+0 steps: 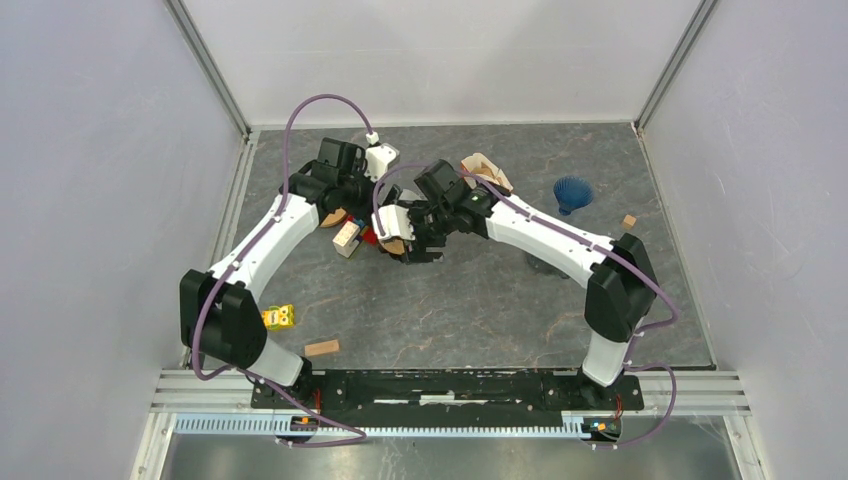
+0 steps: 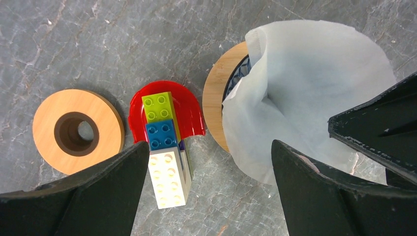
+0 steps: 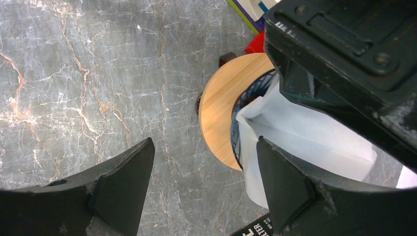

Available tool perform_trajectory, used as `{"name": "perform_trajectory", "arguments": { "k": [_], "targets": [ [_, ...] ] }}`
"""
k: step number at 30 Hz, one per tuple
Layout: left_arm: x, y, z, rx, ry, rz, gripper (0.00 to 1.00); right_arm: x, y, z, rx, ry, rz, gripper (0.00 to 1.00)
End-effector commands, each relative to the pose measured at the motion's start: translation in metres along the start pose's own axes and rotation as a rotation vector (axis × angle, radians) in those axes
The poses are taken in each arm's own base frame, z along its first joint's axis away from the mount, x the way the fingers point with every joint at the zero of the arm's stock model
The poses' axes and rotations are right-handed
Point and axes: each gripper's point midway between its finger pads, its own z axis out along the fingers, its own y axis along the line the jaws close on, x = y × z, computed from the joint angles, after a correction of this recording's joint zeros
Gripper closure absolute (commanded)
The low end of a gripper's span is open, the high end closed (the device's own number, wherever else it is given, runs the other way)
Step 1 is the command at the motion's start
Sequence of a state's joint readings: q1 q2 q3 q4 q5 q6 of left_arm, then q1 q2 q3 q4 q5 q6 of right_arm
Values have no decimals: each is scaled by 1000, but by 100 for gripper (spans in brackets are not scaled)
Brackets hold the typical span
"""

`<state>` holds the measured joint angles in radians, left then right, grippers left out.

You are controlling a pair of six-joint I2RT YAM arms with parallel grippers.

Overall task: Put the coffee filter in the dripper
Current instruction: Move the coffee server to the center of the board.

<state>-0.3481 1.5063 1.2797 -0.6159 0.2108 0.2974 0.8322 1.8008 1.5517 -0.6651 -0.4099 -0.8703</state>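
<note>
The white coffee filter (image 2: pixel 305 83) sits crumpled in the dripper (image 2: pixel 216 98), a wooden ring with a blue wire cone, and its edge hangs over the ring's near side. My left gripper (image 2: pixel 210 147) hovers above it, open, with toy bricks and table between the fingers. In the right wrist view the dripper (image 3: pixel 221 113) and coffee filter (image 3: pixel 305 137) lie ahead of my right gripper (image 3: pixel 204 142). That gripper is open and holds nothing, with one finger (image 3: pixel 285 187) beside the filter's edge. From above, both grippers (image 1: pixel 400 235) cover the dripper.
A stack of toy bricks (image 2: pixel 164 147) lies on a red piece (image 2: pixel 192 113) left of the dripper, with a wooden ring (image 2: pixel 78 130) beyond. A blue ribbed cone (image 1: pixel 572 193), a tan paper stack (image 1: pixel 487 172), small wooden blocks (image 1: pixel 321 348) and a yellow toy (image 1: pixel 278 317) lie around.
</note>
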Motion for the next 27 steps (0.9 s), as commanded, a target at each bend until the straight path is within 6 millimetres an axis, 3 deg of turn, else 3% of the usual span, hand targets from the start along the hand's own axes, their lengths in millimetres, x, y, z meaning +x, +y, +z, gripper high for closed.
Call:
{"name": "perform_trajectory", "arguments": {
  "k": [1, 7, 15, 22, 27],
  "targets": [
    [-31, 11, -15, -33, -89, 55, 0, -33, -20, -33, 91, -98, -2, 16],
    [-40, 9, -21, -32, -116, 26, 0, -32, -19, -44, 120, -118, 12, 13],
    [-64, 9, -35, -46, -204, -36, 0, -35, -28, -74, 189, -153, 50, 11],
    [-94, 8, -59, -46, -329, -155, 0, 10, -49, -128, 375, -155, 221, 11],
    [-107, -7, -78, 23, -378, -179, 0, 62, -47, -173, 520, -79, 381, 13]
  ]
}}
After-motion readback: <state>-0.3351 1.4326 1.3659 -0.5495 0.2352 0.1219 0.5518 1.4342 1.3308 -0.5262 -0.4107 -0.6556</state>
